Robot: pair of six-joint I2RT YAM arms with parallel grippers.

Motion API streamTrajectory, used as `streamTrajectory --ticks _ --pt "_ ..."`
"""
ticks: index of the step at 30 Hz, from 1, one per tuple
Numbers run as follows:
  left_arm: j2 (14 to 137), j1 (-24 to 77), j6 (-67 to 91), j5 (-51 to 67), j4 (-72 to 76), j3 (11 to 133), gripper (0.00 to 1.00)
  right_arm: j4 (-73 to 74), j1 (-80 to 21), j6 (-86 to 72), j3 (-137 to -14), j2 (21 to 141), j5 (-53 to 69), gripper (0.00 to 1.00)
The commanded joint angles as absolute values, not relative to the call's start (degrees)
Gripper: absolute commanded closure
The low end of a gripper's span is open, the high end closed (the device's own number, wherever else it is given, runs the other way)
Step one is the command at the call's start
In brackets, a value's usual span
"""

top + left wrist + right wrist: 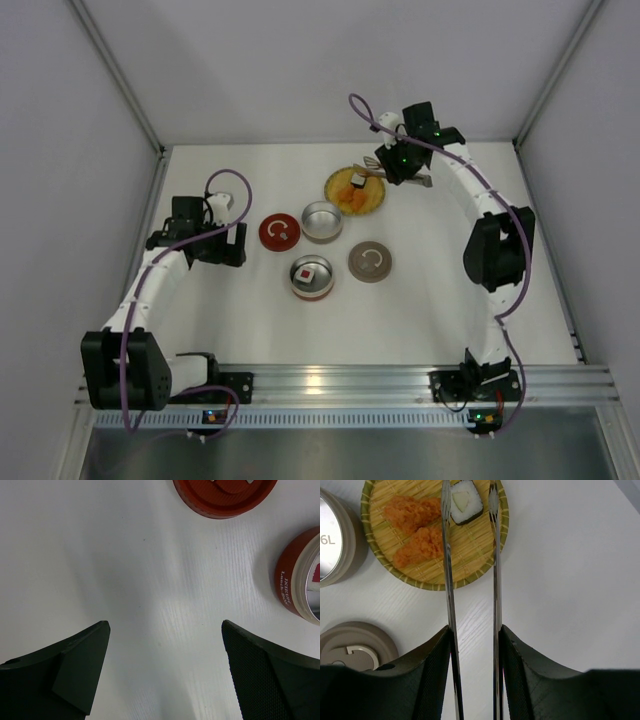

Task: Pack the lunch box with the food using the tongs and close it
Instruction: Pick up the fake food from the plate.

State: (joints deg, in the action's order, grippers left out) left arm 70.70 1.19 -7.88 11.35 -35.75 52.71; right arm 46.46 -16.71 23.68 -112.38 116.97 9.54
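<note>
My right gripper (475, 630) is shut on the slim silver tongs (495, 580), one finger pressing each arm. The tong tips straddle a white-and-black cube (466, 501) on the round woven plate (470, 577); the left tip touches it, and a small gap shows at the right tip. Two orange chunks (415, 527) lie in front of the cube. From above, the right gripper (392, 168) hangs over the plate's right edge. A cube with a white-and-red top (307, 273) sits in the red-banded lunch box (312, 292). My left gripper (165, 625) is open over bare table, left of that box.
A red lid (279, 232) lies left of an open beige-walled tin (321, 221). A brown lid (369, 261) lies right of the red-banded box. White walls close in the table on three sides. Both arm bases sit on the rail at the near edge.
</note>
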Motion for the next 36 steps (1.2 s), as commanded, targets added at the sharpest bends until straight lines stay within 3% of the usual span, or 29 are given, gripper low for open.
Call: streamTrajectory --ticks 1,22,36 --pt "71.54 1.32 -8.00 12.30 -33.31 52.47 0.02 46.75 -16.08 25.93 -117.42 119.00 11.51 0.58" --pt "73.04 1.32 -7.91 11.95 -32.34 51.68 0.02 47.99 -16.08 27.77 -119.62 124.01 14.85 0.51" --pt "73.56 1.32 -7.82 11.69 -32.34 51.86 0.02 46.23 -16.08 29.44 -119.00 126.12 9.23 0.52"
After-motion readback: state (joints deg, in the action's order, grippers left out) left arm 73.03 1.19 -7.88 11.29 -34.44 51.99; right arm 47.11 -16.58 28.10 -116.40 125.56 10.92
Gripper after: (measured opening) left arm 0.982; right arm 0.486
